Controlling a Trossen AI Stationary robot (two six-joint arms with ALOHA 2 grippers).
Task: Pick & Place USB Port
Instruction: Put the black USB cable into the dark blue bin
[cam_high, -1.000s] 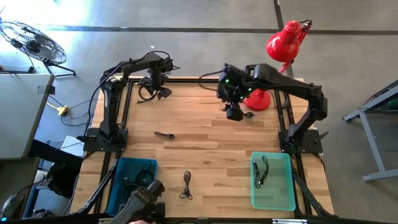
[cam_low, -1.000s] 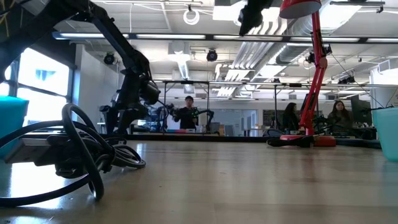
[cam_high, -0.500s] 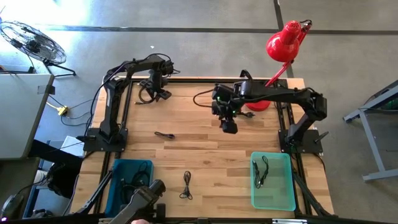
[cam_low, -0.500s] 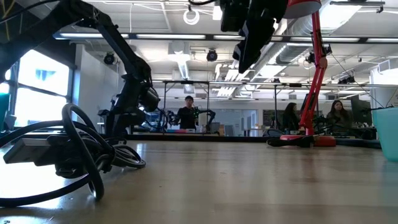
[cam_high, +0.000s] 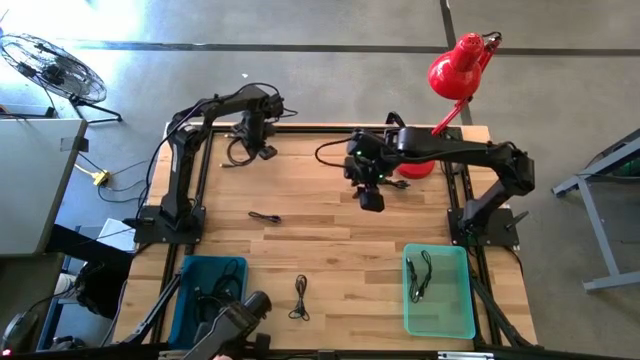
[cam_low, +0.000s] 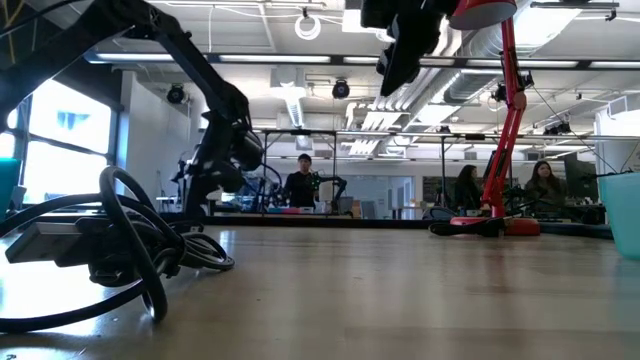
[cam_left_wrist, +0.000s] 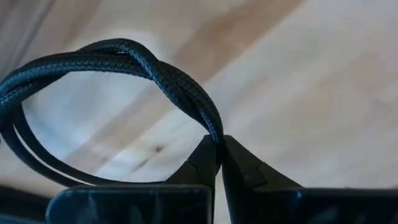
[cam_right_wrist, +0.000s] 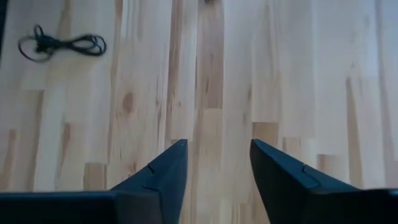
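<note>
A coiled black braided cable (cam_high: 236, 152) lies at the table's far left, and my left gripper (cam_high: 257, 143) stands over it, pointing steeply down, shut on one of its strands (cam_left_wrist: 186, 93). My right gripper (cam_high: 370, 198) hangs open above the middle of the table with nothing between its fingers (cam_right_wrist: 214, 162); it shows at the top of the low view (cam_low: 398, 55). A small black cable (cam_high: 264, 217) lies left of centre and also shows in the right wrist view (cam_right_wrist: 60, 45). Another cable (cam_high: 300, 297) lies near the front edge. My left gripper pinches a twisted strand of the cable's loop (cam_left_wrist: 213, 129) between its two fingertips. The fingers come from above, slanting down, and lie across the strand. The loop arches up off the wood in front of the fingers, and the rest of the coil lies on the table.
A green bin (cam_high: 462, 300) at the front right holds a cable. A blue bin (cam_high: 190, 275) at the front left holds more cables. A red lamp (cam_high: 455, 68) stands at the far right. A cable coil (cam_low: 120, 250) lies close to the low camera.
My left gripper has shut on the coiled cable at the far left and rolled a little. My right gripper has come down and toward the table's near edge, staying open over the middle of the table.
</note>
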